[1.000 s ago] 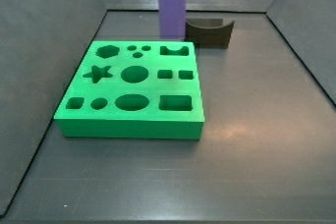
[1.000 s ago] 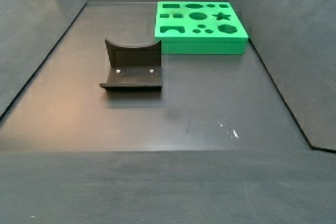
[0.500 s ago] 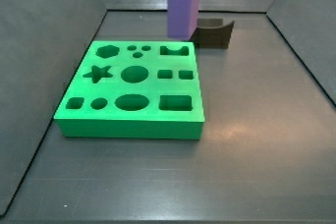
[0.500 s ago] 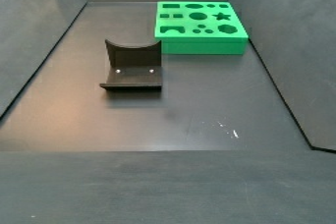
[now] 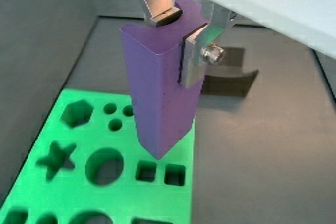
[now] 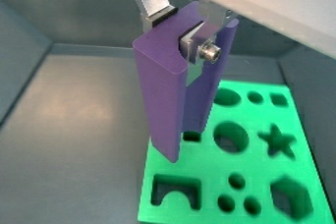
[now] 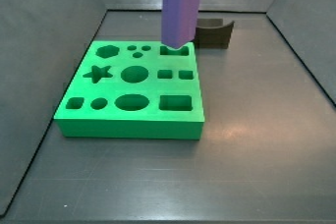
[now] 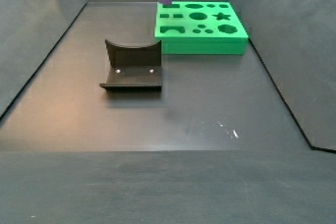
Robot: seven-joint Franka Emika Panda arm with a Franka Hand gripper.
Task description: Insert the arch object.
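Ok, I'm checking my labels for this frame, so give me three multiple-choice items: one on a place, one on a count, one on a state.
1. Where is the purple column?
A flat on the floor
B upright above the green board
C sunk fully in a hole

2. How many star-shaped holes does the board have?
A one
B two
C three

3. The tool is:
A open and empty
B shut on the column
C out of view

Answers:
1 B: in a side view its lower end hangs over the board.
2 A: only one star hole shows.
3 B: both fingers press the column's sides.
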